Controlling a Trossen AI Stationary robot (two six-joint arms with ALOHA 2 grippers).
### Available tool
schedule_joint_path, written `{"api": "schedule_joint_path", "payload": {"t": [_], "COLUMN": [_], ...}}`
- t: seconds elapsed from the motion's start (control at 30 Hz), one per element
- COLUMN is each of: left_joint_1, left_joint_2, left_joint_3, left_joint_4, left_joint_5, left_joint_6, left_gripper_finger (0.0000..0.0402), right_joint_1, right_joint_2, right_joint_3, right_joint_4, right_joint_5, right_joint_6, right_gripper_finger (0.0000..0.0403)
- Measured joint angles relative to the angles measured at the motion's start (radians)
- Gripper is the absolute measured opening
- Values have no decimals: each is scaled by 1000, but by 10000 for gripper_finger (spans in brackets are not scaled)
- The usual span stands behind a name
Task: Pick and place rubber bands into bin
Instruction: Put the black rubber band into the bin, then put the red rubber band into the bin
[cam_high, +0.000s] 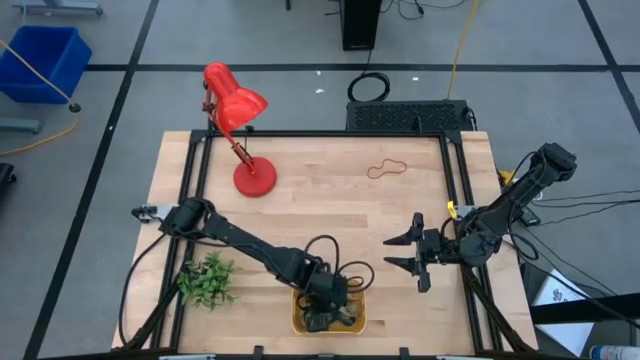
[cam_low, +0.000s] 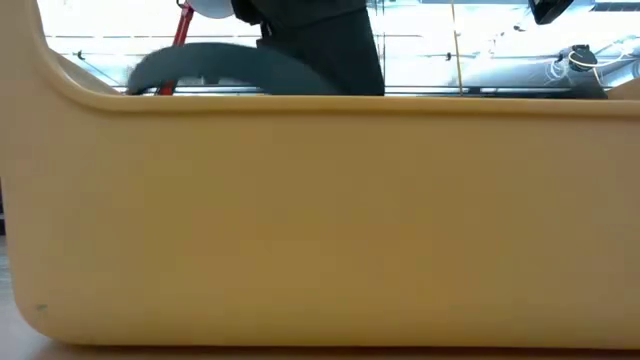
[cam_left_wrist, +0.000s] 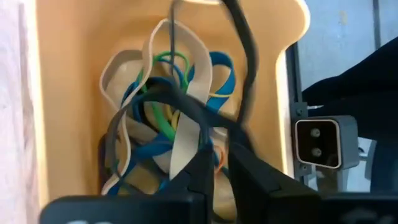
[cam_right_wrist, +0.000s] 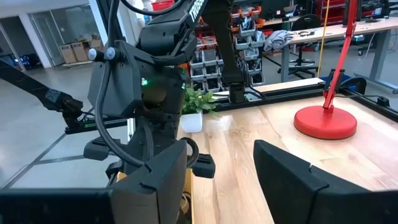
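The orange-yellow bin (cam_high: 300, 322) stands at the table's near edge; its wall (cam_low: 320, 220) fills the low view. In the left wrist view it holds several rubber bands (cam_left_wrist: 161, 124) in blue, green, tan and black. My left gripper (cam_high: 325, 305) is down inside the bin, and its fingers (cam_left_wrist: 221, 171) are nearly together at a black band. One reddish band (cam_high: 386, 169) lies flat on the table at the far right. My right gripper (cam_high: 408, 255) is open and empty, level above the table to the right of the bin; it also shows in the right wrist view (cam_right_wrist: 217, 180). My left gripper is opening and letting go of one end of a black rubber band (cam_left_wrist: 196, 115) between its two fingertips, coming from above and pointing down into the bin. The rest of the loop (cam_left_wrist: 118, 130) arcs slack over the other bands in the bin.
A red desk lamp (cam_high: 240, 130) stands at the far left and a small green plant (cam_high: 205, 282) at the near left. A black cable (cam_left_wrist: 244, 68) hangs beside the left gripper. The left arm (cam_right_wrist: 143, 81) stands close in front of my right gripper.
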Motion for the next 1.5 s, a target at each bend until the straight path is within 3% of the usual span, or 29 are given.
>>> {"api": "schedule_joint_path", "payload": {"t": [0.2, 0.4, 0.63, 0.93, 1.23, 1.5], "left_joint_1": [1, 10, 23, 25, -33, -34], "left_joint_2": [0, -5, -78, -230, -423, -580], "left_joint_3": [0, 0, 0, 0, 0, 0], "left_joint_4": [-84, -198, -204, -204, -218, -275], "left_joint_5": [0, -17, -50, -141, -323, -363], "left_joint_6": [3, 11, 31, 70, 161, 254], "left_gripper_finger": [84, 87, 88, 88, 88, 88], "right_joint_1": [0, 0, 0, 0, 0, -28], "right_joint_2": [0, 0, 0, 0, 0, 0], "right_joint_3": [0, 0, 0, 0, 0, 0], "right_joint_4": [0, 0, 0, 0, 0, 7], "right_joint_5": [0, 0, 0, 1, 3, 5], "right_joint_6": [-1, -1, -2, -17, -73, -126], "right_gripper_finger": [180, 180, 180, 180, 180, 180]}}
